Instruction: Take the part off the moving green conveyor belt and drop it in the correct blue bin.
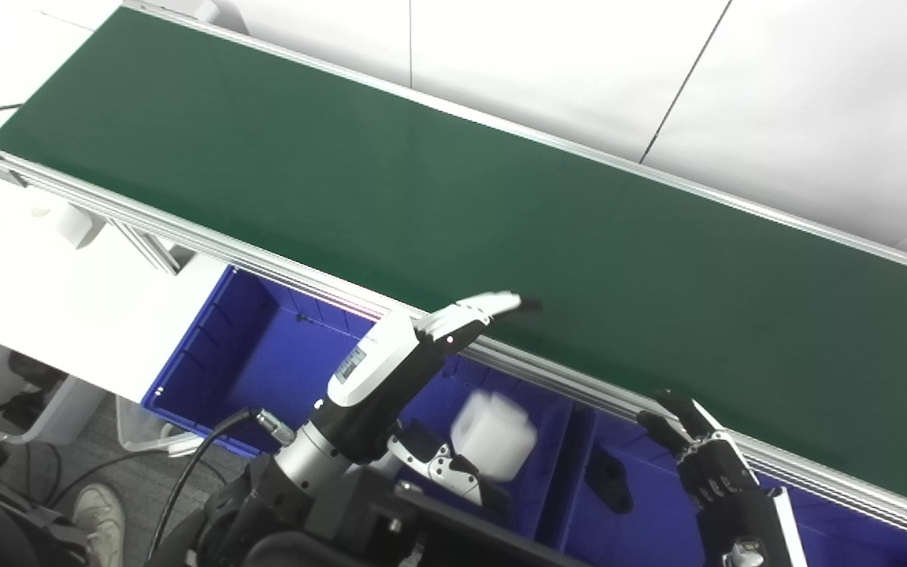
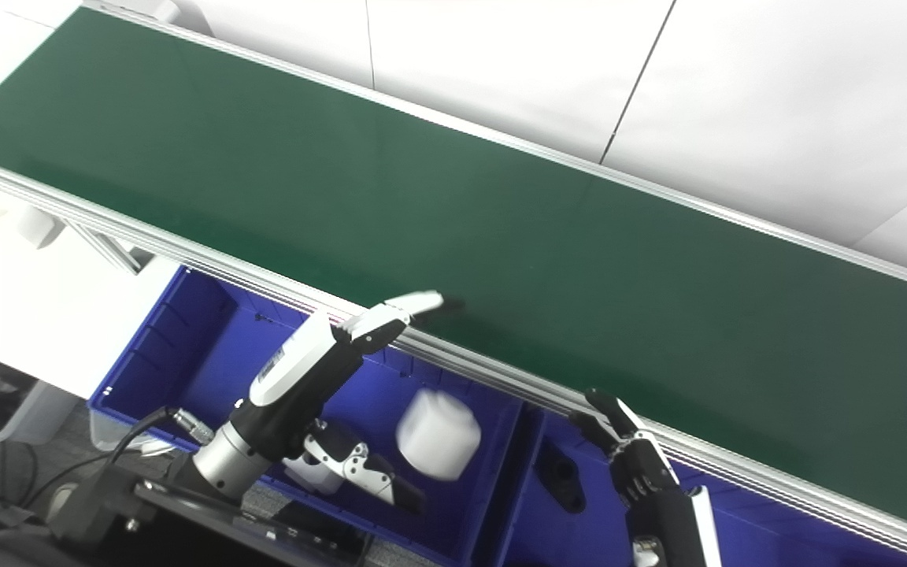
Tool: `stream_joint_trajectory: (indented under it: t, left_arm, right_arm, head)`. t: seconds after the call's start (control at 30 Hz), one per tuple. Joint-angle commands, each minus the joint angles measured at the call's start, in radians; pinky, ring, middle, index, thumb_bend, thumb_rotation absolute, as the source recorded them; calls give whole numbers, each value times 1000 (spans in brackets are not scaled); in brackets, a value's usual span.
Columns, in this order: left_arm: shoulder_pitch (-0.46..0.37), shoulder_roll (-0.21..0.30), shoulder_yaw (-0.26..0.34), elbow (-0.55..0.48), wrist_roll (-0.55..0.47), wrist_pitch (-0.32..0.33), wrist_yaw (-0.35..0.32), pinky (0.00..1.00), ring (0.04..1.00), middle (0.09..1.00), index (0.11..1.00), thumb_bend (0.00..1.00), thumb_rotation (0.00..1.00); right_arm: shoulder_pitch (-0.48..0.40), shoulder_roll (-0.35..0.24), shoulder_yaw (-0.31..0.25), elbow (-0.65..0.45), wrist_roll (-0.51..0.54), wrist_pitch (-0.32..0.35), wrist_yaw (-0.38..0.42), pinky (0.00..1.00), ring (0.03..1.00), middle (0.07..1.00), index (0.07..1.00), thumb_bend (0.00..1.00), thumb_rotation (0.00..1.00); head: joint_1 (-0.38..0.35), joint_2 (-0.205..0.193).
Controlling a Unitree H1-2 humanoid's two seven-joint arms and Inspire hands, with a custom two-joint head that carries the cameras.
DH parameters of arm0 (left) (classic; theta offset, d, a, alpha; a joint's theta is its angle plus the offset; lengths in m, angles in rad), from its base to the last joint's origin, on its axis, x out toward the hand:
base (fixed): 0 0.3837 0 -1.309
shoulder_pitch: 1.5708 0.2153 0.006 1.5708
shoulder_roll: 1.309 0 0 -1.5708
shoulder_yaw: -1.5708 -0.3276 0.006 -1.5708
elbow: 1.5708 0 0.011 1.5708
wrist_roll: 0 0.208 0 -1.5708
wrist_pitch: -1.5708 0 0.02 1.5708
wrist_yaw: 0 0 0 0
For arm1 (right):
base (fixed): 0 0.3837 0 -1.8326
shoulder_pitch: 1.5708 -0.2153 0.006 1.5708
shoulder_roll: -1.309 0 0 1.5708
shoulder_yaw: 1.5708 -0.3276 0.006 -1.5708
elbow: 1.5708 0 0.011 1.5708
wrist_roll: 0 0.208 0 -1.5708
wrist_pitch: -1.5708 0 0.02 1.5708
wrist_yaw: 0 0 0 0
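White wall panels back a long green conveyor belt (image 1: 453,197) that runs diagonally, bare of parts, with blue bins set under its near rail, presumably so a released part drops straight in. The left hand (image 1: 422,346) hangs over the left blue bin (image 1: 217,354) with its fingers spread and straight, thumb apart, holding nothing. The white part (image 1: 494,435) appears blurred just below and beside that hand, inside the bin's space, seemingly falling. The right hand (image 1: 697,457) waits by the rail over the right blue bin (image 1: 855,528), fingers loosely open and empty.
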Motion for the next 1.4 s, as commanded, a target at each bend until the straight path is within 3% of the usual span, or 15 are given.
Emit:
stream_joint_trajectory:
  t: [0.0, 0.37, 0.53, 0.6, 0.63, 0.67, 0.7, 0.73, 0.77, 0.83, 0.93, 0.97, 1.0, 1.13, 1.37]
  left_arm:
    - [11, 16, -6, -39, -90, 33, -34, 785, 998, 1000, 1000, 1000, 488]
    - [3, 6, 6, -40, -123, 54, -62, 818, 992, 1000, 1000, 1000, 490]
    - [-12, 22, 1, -63, -129, 47, -89, 861, 997, 1000, 1000, 1000, 528]
    - [-23, 0, -15, -75, -227, 80, -98, 908, 999, 1000, 1000, 1000, 523]
    - [-24, -35, -29, -80, -287, 123, -93, 953, 1000, 1000, 1000, 1000, 547]
    - [-24, -60, -39, -83, -328, 154, -89, 956, 1000, 1000, 1000, 1000, 551]
    - [-24, -85, -45, -78, -353, 182, -83, 963, 1000, 1000, 1000, 1000, 559]
    - [-23, -99, -46, -73, -367, 198, -81, 972, 1000, 1000, 1000, 1000, 591]
    - [-27, -109, -47, -59, -372, 210, -81, 977, 1000, 1000, 1000, 1000, 607]
    - [-38, -117, -44, -31, -377, 222, -89, 980, 998, 1000, 1000, 984, 638]
    - [-70, -105, -33, 26, -374, 215, -102, 954, 986, 1000, 999, 969, 655]
    - [-82, -99, -31, 46, -370, 211, -106, 947, 986, 1000, 997, 970, 669]
    - [-96, -86, -28, 67, -363, 202, -113, 947, 986, 1000, 996, 971, 671]
    - [-147, -48, -25, 165, -383, 166, -144, 963, 1000, 1000, 1000, 961, 696]
    - [-187, -5, -21, 288, -411, 114, -189, 1000, 1000, 1000, 1000, 962, 670]
  right_arm:
    - [5, -2, 0, -31, 15, 5, 17, 850, 815, 884, 838, 1000, 952]
    - [3, -3, -3, -26, 11, -5, 17, 847, 815, 885, 841, 1000, 953]
    - [3, 4, 3, -25, 4, -5, 15, 853, 818, 883, 841, 1000, 953]
    - [2, 15, 6, -23, -17, -14, 8, 842, 820, 883, 841, 1000, 955]
    - [2, 28, 7, -22, -41, -21, -4, 831, 840, 874, 851, 1000, 966]
    - [2, 38, 7, -22, -58, -25, -11, 830, 842, 872, 852, 1000, 967]
    - [3, 56, 10, -19, -84, -33, -24, 828, 846, 869, 855, 1000, 969]
    - [4, 69, 11, -17, -102, -38, -32, 831, 852, 867, 861, 1000, 977]
    - [6, 93, 15, -12, -134, -43, -47, 832, 855, 866, 865, 1000, 982]
    - [10, 137, 24, 2, -188, -49, -75, 859, 877, 891, 889, 1000, 997]
    - [16, 210, 38, 34, -234, -53, -117, 913, 922, 931, 929, 1000, 1000]
    - [19, 235, 41, 44, -242, -57, -132, 945, 943, 948, 947, 999, 1000]
    - [21, 262, 46, 56, -260, -61, -149, 949, 945, 950, 949, 998, 1000]
    - [30, 358, 62, 101, -343, -71, -238, 976, 966, 985, 993, 935, 1000]
    - [11, 420, 72, 181, -370, -70, -336, 1000, 992, 1000, 1000, 833, 1000]
  head:
    - [-1, -1]
    - [2, 1]
    - [-39, 12]
    - [-81, 19]
    - [-128, 24]
    - [-128, 24]
    - [-197, 29]
    - [-197, 29]
    - [-274, 31]
    - [-344, 29]
    - [-489, 20]
    - [-503, 19]
    - [-571, 11]
    - [-699, -14]
    - [-759, -45]
